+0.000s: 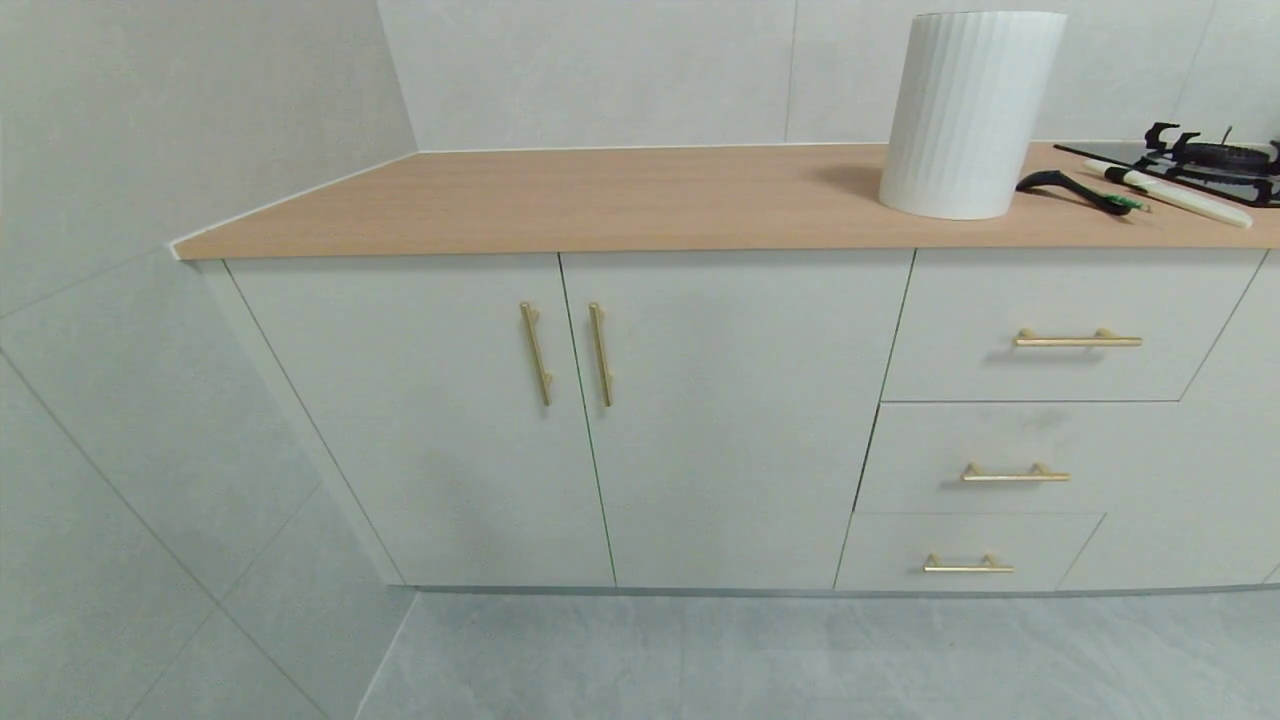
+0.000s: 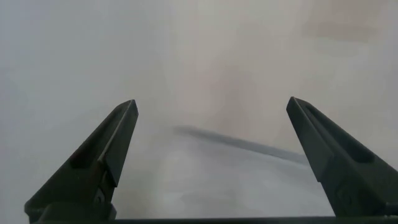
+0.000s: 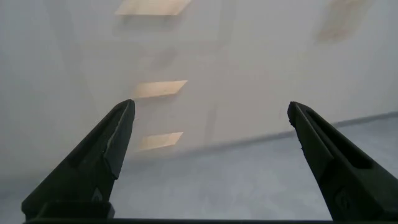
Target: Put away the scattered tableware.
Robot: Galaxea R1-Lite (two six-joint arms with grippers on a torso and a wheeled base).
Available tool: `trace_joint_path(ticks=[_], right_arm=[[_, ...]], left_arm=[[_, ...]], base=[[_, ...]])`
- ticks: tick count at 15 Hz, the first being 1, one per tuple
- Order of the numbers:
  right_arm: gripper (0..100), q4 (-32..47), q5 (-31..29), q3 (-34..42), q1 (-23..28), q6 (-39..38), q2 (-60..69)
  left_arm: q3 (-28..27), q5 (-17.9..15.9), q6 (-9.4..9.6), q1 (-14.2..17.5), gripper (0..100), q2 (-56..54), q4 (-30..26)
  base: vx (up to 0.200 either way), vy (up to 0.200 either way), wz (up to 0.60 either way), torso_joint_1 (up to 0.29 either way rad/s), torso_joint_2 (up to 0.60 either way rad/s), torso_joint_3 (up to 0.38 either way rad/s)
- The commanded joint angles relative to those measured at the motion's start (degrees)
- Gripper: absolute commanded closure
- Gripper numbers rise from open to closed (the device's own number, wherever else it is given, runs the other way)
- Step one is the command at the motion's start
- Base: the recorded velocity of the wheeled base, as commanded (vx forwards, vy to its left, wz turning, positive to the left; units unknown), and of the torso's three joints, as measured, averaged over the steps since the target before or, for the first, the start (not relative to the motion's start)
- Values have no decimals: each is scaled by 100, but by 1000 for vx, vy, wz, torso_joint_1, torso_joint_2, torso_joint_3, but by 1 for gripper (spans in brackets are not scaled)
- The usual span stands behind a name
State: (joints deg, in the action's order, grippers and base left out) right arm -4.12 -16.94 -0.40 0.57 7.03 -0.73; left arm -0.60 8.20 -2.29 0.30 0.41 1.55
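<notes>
Two pieces of tableware lie on the wooden bench (image 1: 600, 200), far toward 2 o'clock in the head view. One is a black utensil (image 1: 1070, 187) with a green tip, the other a long white utensil (image 1: 1172, 194). Both lie flat, their long axes running from 10 o'clock to 4 o'clock, and the green tip points to 4. They sit just at 3 o'clock of a single white ribbed cylinder (image 1: 965, 110), with one black stove grate (image 1: 1225, 158) beyond. Below are two cupboard doors (image 1: 420, 420), three drawers (image 1: 1060, 330) and five brass handles. The left gripper (image 2: 212, 101) and the right gripper (image 3: 211, 103) both have their fingers spread wide, holding nothing.
</notes>
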Motion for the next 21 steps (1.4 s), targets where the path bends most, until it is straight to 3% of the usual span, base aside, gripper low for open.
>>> trace_joint_path(ticks=[1,2,3,6,8,9,10,21], right_arm=[[0,60,315,23,-49,-53,64],[0,52,508,23,-49,-53,64],[0,52,1114,31,-57,-53,73],[0,52,1431,23,-75,-9,-15],[0,456,2362,-56,-57,-79,64],[0,394,2477,-39,-57,-62,64],[0,333,2477,-21,-66,-62,64],[0,307,2486,-21,-57,-141,64]], left_arm=[[60,-504,80,5,0,-41,21],[60,-539,133,-4,0,-41,3],[60,-662,212,-4,0,-41,-146],[60,-662,185,-4,0,-41,-137],[60,-662,256,-4,0,-41,-137],[60,-662,326,-4,0,-41,-137],[60,-662,220,-4,0,-41,-137],[60,-662,220,-4,0,-41,-137]], base=[[0,0,0,0,0,0],[0,0,0,0,0,0],[0,0,0,0,0,0],[0,0,0,0,0,0],[0,0,0,0,0,0],[0,0,0,0,0,0],[0,0,0,0,0,0],[0,0,0,0,0,0]])
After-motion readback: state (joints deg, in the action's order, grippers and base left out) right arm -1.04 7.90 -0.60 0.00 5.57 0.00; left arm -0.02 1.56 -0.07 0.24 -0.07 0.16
